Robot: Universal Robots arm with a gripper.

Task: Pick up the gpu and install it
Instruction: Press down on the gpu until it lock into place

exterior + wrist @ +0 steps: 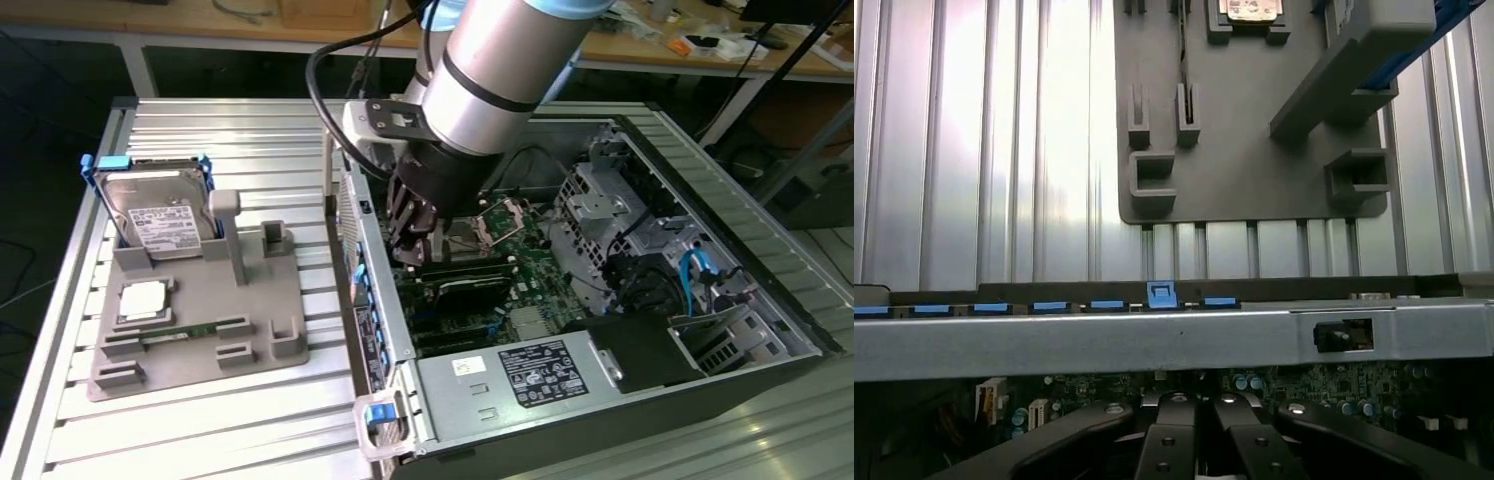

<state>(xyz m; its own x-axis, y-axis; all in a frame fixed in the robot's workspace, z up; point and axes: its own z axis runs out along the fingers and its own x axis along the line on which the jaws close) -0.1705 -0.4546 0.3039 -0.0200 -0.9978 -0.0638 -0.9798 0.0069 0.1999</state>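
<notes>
Only unreadable labels: hard drive, power supply

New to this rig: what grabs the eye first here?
The thick silver robot arm reaching down into the open black computer case, its tool shut just above the green motherboard. On the exterior view's left, a grey plastic parts holder stands on the ribbed aluminium table, carrying a silver hard drive with a white label and blue frame.

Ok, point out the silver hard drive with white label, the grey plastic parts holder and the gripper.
Silver hard drive with white label (pixel 160 222): exterior view, label face.
Grey plastic parts holder (pixel 254 325): exterior view, bare base.
Gripper (pixel 1199 440): wrist view, between fingertips.
</notes>
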